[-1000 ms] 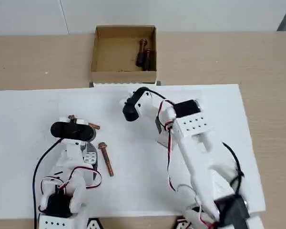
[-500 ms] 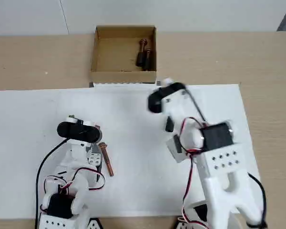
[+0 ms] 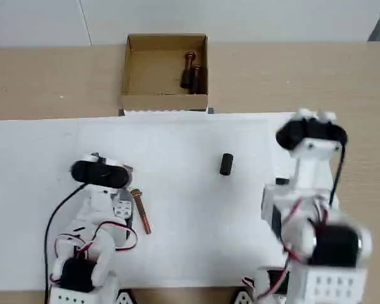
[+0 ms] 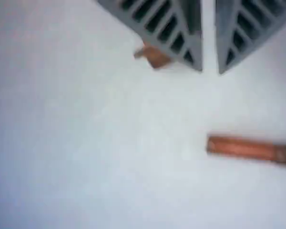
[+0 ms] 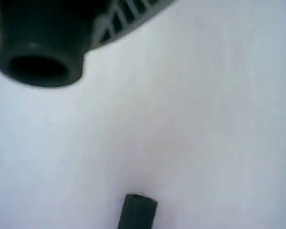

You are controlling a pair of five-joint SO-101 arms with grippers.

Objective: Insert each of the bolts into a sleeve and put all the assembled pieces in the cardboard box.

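A copper bolt [image 3: 140, 212] lies on the white sheet [image 3: 177, 253] beside the left arm [image 3: 100, 175]. A second bolt [image 4: 152, 55] pokes out next to one finger of my left gripper [image 4: 209, 70], which is shut to a thin slit with nothing in it. The first bolt [image 4: 250, 149] lies a little way off. One black sleeve [image 3: 226, 164] rests on the sheet's middle. My right gripper [image 5: 52, 28] is shut on another black sleeve [image 5: 38, 62], its hollow end showing, above the lying sleeve [image 5: 138, 212]. The right arm [image 3: 311, 134] stands at the sheet's right side.
The cardboard box [image 3: 134, 69] sits beyond the sheet's far edge and holds assembled pieces [image 3: 190, 71] by its right wall. Bare wooden table [image 3: 50, 82] surrounds the sheet. Open sheet lies between the two arms.
The right arm swung from the middle of the sheet near the box over to the right side, uncovering the sleeve lying on the sheet. The left arm shifted only slightly.
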